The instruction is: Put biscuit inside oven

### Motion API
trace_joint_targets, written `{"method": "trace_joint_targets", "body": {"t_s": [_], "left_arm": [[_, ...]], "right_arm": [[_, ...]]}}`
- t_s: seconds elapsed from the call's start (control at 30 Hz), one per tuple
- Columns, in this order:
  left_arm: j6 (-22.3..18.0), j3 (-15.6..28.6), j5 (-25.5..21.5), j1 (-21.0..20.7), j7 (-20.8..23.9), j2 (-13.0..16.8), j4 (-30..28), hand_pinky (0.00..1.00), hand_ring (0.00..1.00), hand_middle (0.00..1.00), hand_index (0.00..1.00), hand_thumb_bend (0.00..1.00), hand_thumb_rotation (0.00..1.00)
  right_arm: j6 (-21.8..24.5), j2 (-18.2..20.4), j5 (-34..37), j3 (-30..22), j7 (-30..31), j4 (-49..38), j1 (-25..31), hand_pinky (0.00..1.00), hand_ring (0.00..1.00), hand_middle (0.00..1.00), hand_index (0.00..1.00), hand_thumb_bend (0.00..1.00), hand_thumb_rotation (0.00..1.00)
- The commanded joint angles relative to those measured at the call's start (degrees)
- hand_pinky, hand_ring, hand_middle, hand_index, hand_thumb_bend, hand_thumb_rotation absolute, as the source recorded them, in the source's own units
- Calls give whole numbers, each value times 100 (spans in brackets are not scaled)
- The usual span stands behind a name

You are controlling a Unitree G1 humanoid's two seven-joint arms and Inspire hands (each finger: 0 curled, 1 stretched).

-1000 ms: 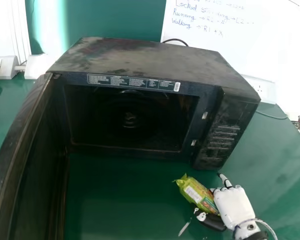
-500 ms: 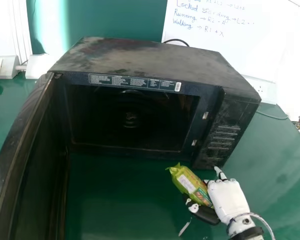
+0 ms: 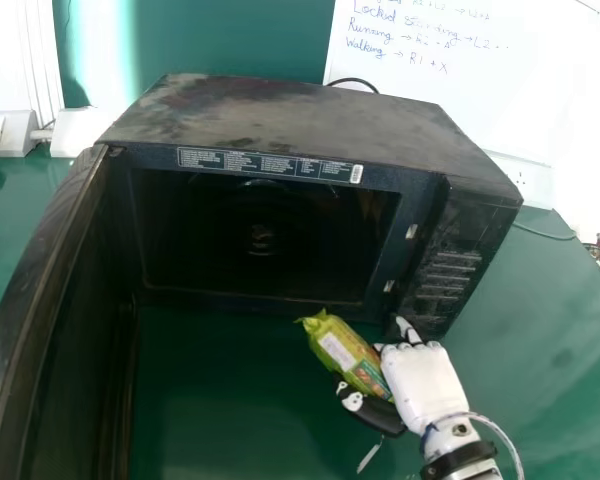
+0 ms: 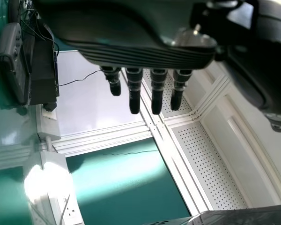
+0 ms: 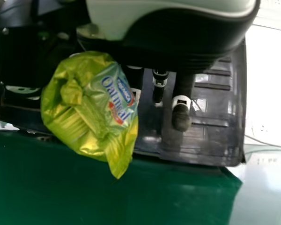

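The right hand (image 3: 422,388), gripping the biscuit packet (image 3: 342,352), is moving leftward, nearer the lower front edge of the microwave oven (image 3: 280,118). The right wrist view is showing the packet's crumpled end; the left, the left hand (image 4: 145,54) extending straight fingers.

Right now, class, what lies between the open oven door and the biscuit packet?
Between the oven door and the biscuit packet, the head view shows bare green tabletop, with nothing standing on that stretch.
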Motion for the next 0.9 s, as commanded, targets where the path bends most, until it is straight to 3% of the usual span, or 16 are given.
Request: {"method": "trace_joint_targets", "body": {"t_s": [0.0, 0.13, 0.2, 0.4, 0.5, 0.87], "left_arm": [[-63, -51, 46, 40, 67, -46, -61, 98, 92, 95, 96, 99, 100], [-21, -80, 87, 38, 75, -87, -118, 98, 92, 95, 96, 99, 100], [-38, -91, 104, 39, 71, -90, -114, 98, 92, 95, 96, 99, 100], [-42, -141, 131, 45, 83, -99, -137, 98, 92, 95, 96, 99, 100], [-7, -162, 158, 50, 108, -107, -174, 98, 92, 95, 96, 99, 100], [-1, -198, 235, 78, 157, -144, -230, 98, 92, 95, 97, 100, 100]], "right_arm": [[-9, 39, -134, 86, 17, -84, -104, 9, 17, 41, 48, 53, 0], [-63, 149, -304, 227, -136, -16, -218, 8, 15, 38, 48, 53, 0], [-65, 250, -254, 288, -149, 15, -257, 8, 15, 45, 48, 53, 0], [-44, 480, -235, 489, -103, 162, -408, 9, 17, 47, 48, 53, 0], [-47, 540, -287, 587, -146, 255, -510, 9, 17, 39, 48, 53, 0], [28, 912, -413, 936, -231, 691, -956, 12, 19, 38, 49, 52, 0]]}}
